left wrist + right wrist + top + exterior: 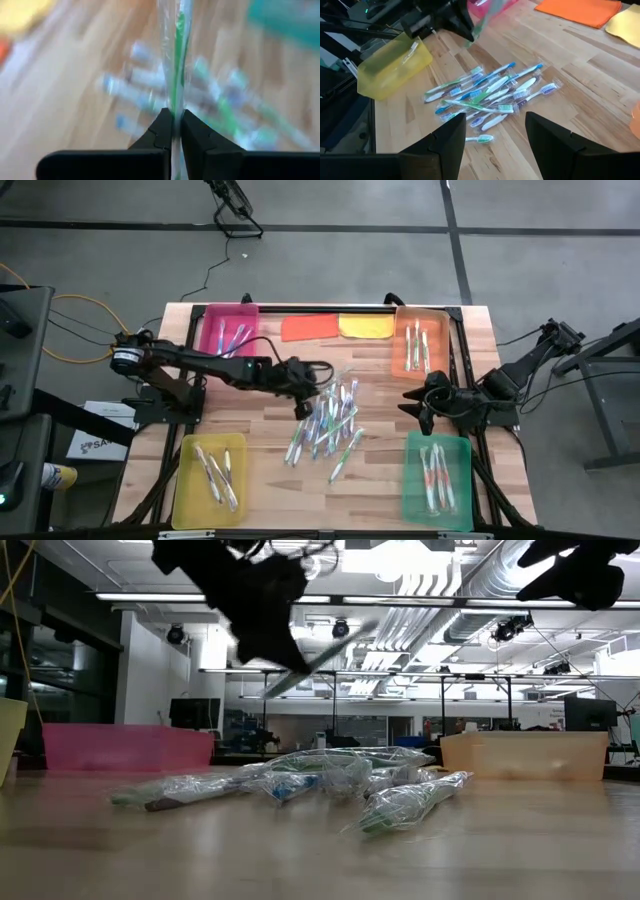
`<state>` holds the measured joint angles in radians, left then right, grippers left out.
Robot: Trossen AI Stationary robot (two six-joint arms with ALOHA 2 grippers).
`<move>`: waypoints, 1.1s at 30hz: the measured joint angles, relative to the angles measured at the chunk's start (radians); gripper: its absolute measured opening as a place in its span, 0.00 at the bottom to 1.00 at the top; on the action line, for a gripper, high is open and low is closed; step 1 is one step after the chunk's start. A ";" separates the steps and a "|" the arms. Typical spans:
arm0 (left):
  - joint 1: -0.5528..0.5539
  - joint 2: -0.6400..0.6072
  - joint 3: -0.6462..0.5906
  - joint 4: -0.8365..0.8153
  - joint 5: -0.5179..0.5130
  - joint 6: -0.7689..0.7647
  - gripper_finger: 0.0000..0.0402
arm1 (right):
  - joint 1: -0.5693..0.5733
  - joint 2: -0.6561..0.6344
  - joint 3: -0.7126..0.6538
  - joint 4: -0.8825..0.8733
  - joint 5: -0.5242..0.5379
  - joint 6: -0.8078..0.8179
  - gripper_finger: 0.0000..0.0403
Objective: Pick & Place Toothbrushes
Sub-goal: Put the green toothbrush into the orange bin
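My left gripper [173, 131], clamped on a green toothbrush [178, 60] running straight out from the fingertips, hangs above the pile [328, 425]. Green tray [437, 470] lies beyond, nearer my right gripper [495, 137], jaws apart.

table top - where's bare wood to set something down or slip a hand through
Bare wood lies between the yellow tray and the green tray along the near edge, and between the pink tray and the yellow tray. The middle is crowded: the toothbrush pile, with the left gripper above it.
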<state>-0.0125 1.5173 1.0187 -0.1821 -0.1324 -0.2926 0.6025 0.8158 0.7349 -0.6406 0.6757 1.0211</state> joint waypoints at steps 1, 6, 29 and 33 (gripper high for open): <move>0.006 0.000 0.000 0.055 0.013 0.023 0.03 | -0.002 0.000 0.000 0.006 0.003 -0.005 0.49; 0.037 0.004 0.000 0.258 0.071 0.092 0.03 | -0.040 0.005 0.000 0.065 0.009 -0.078 0.49; 0.265 0.006 0.002 0.596 0.400 0.293 0.03 | -0.489 0.156 0.000 0.674 -0.260 -0.524 0.49; 0.288 0.006 0.002 0.600 0.446 0.313 0.03 | -0.578 0.213 0.000 0.801 -0.359 -0.562 0.49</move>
<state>0.2758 1.5230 1.0206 0.4182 0.3136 0.0203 0.0250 1.0287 0.7353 0.1601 0.3163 0.4594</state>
